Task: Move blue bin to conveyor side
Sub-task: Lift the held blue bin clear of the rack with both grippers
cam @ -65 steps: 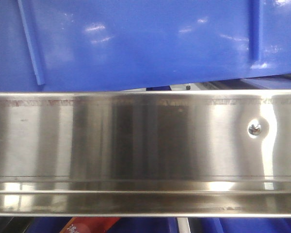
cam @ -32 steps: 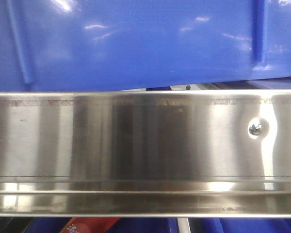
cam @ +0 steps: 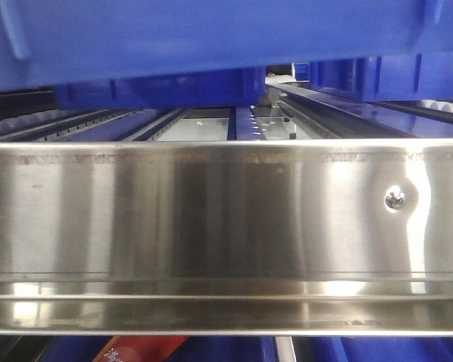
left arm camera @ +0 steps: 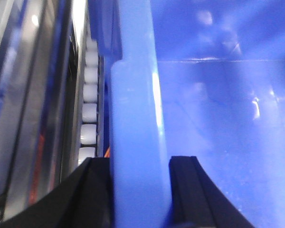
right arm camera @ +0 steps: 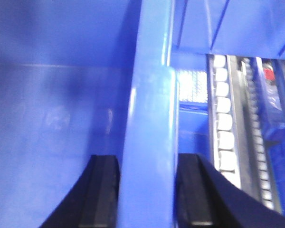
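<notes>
The blue bin (cam: 211, 34) fills the top of the front view, lifted clear above the stainless rack. My left gripper (left arm camera: 139, 190) is shut on the bin's thick left rim (left arm camera: 133, 123), one black finger (left arm camera: 97, 190) outside and one inside. My right gripper (right arm camera: 147, 194) is shut on the bin's right rim (right arm camera: 149, 118) in the same way. The bin's smooth blue inside (left arm camera: 218, 118) shows in both wrist views, also in the right one (right arm camera: 52, 123). The conveyor is in view behind the rack.
A shiny stainless-steel rail (cam: 226, 226) with a screw (cam: 395, 198) spans the front view. Behind it lie roller tracks (cam: 136, 124) and other blue crates (cam: 166, 90). White rollers (left arm camera: 88, 118) run beside the bin on the left and on the right (right arm camera: 224, 128).
The blue bin has risen: its bottom edge moved from just above the steel rail up to the top of the front view, uncovering the roller tracks and crates behind.
</notes>
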